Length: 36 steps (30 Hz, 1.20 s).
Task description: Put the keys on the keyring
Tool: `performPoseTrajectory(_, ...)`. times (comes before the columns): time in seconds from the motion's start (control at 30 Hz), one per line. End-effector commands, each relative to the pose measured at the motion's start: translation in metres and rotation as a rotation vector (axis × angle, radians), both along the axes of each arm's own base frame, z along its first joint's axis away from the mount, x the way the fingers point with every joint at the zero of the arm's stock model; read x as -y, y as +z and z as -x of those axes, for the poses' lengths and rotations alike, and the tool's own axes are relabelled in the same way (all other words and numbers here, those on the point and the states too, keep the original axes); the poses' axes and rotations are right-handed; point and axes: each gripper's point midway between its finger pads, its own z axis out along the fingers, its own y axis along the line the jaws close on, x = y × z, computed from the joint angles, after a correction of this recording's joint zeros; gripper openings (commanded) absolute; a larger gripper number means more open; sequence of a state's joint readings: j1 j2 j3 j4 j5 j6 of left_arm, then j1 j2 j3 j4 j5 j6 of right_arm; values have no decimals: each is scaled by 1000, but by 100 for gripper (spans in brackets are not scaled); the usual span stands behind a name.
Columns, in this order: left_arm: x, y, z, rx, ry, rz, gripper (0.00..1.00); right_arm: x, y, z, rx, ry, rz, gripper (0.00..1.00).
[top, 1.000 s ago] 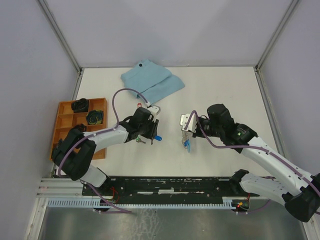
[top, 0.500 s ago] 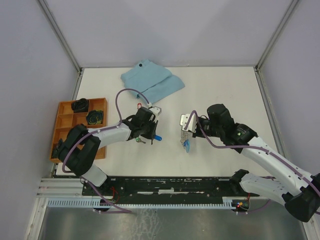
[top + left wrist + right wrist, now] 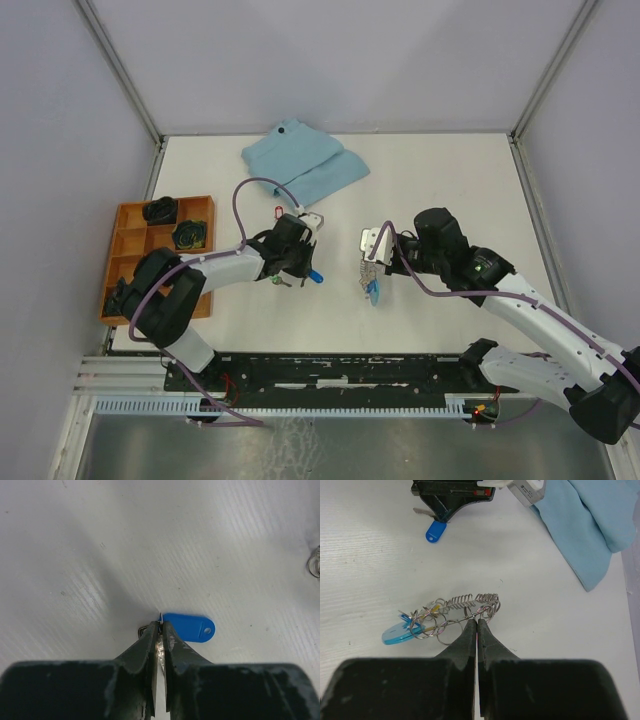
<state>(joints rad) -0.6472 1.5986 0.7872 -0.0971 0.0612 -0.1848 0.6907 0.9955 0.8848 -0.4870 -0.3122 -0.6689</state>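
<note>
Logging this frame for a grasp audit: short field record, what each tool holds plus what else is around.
left tool: shut on blue-tagged key
right tool: shut on keyring, at its chain
key vs keyring: apart, not joined
cloth: light blue, far side
tray: orange, far left, dark items inside

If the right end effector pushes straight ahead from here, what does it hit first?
Past the keyring it grips, the right end effector faces bare table, then the left end effector holding the blue-tagged key. It seems tilted down, so the table may come first.
</note>
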Motion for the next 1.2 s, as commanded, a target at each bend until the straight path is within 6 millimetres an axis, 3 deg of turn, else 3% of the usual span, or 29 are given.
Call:
performPoseTrajectory(0.0,5,2,-10,14,29,18,11,-2,20,-5,60,-5,-52,1)
performPoseTrajectory(0.13,1,2,-11,25,39,4,3,-3,20,-4,57,-2,-53,1)
performPoseTrajectory(0.37,3,17,-17,103,1,27,3,-2,20,-4,58,-2,-53,1)
performPoseTrajectory(0.47,7,34,-20,185,-41,62,3,-2,21,-4,58,-3,-54,1)
performPoseTrajectory(0.77,26,117,-19,541,-225,257,3,-4,21,-5,59,-3,-61,1)
performPoseTrajectory(0.93,38,153,-6,714,-361,358,3,-7,20,-5,77,24,-68,1)
performPoseTrajectory(1.17,55,186,27,873,-611,465,3,-10,19,-5,99,65,-51,1)
